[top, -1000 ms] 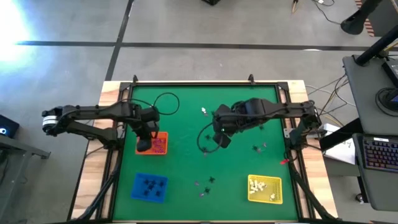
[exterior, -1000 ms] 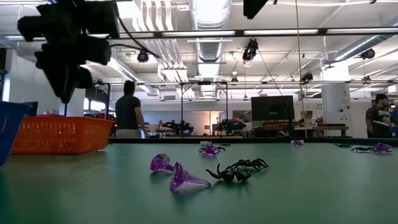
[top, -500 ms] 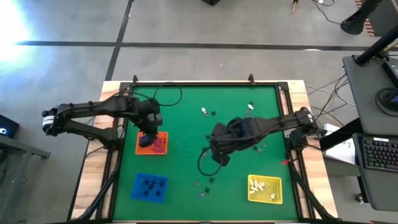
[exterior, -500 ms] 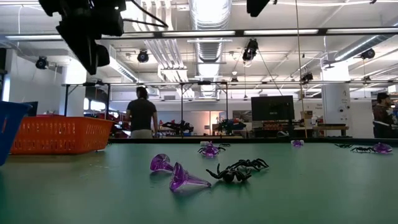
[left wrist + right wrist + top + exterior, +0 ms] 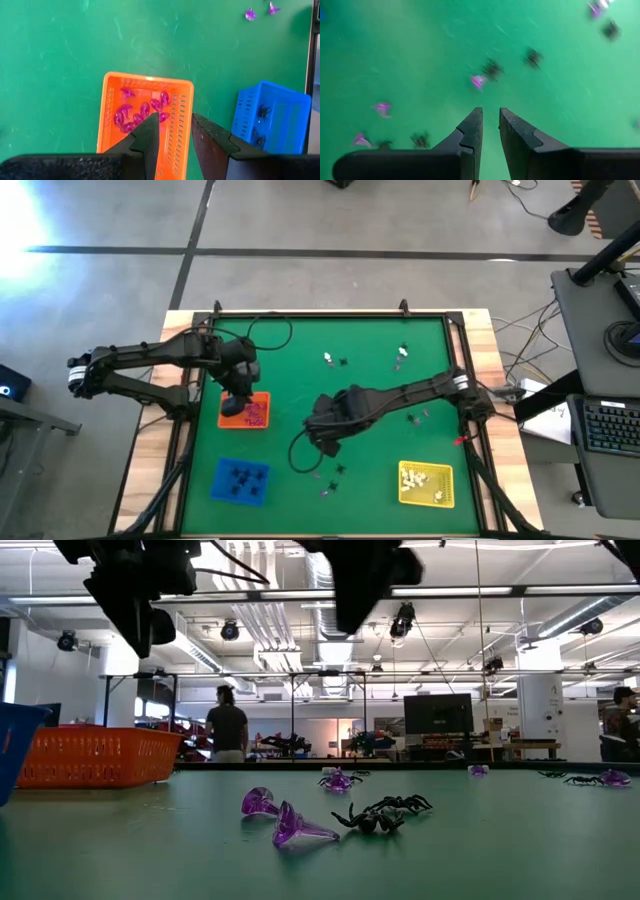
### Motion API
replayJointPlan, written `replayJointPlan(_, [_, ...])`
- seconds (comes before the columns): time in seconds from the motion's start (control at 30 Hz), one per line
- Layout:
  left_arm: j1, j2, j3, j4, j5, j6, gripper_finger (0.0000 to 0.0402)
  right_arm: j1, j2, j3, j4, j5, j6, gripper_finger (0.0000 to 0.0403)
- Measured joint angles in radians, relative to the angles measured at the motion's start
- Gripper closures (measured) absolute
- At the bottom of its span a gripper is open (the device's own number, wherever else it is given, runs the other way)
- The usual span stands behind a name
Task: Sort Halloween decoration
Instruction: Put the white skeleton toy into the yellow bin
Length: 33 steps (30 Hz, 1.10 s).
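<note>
1. Halloween decoration lies loose mid-bench; purple ones already in orange tray.
2. Right claw has swept from the far side toward that cluster, narrowly parted, looks empty.
3. Left claw hovers open over the tray; drop probably done.

trinkets in tray — others on table

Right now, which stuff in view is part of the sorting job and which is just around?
Job:
- purple trinkets in the orange tray
- black spiders in the blue tray
- white trinkets in the yellow tray
- loose trinkets on the green mat

Around:
- keyboard
- person in the room behind
</note>
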Motion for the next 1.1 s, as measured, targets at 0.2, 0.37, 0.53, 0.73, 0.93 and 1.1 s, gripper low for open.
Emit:
replayJointPlan(0.2, [0.000, 0.000, -0.001, -0.055, 0.000, 0.000, 0.0305, -0.011, 0.093, 0.128, -0.002, 0.028, -0.114, 0.0346])
replayJointPlan(0.37, [0.000, 0.000, -0.001, -0.062, 0.000, 0.000, 0.0306, -0.026, 0.115, 0.180, 0.016, 0.007, -0.113, 0.0346])
replayJointPlan(0.53, [0.000, -0.001, -0.001, -0.062, 0.000, 0.000, 0.0306, -0.039, 0.118, 0.183, 0.048, 0.022, -0.087, 0.0346])
replayJointPlan(0.73, [0.000, -0.001, -0.001, -0.062, 0.000, 0.000, 0.0306, -0.042, 0.118, 0.183, 0.038, 0.083, -0.150, 0.0315])
replayJointPlan(0.93, [0.000, -0.001, -0.001, -0.063, 0.000, 0.000, 0.0306, -0.066, 0.118, 0.183, -0.082, 0.199, -0.161, 0.0252])
replayJointPlan(1.1, [0.000, -0.002, -0.002, -0.063, 0.000, 0.000, 0.0306, -0.152, 0.093, 0.159, -0.159, 0.190, -0.066, 0.0233])
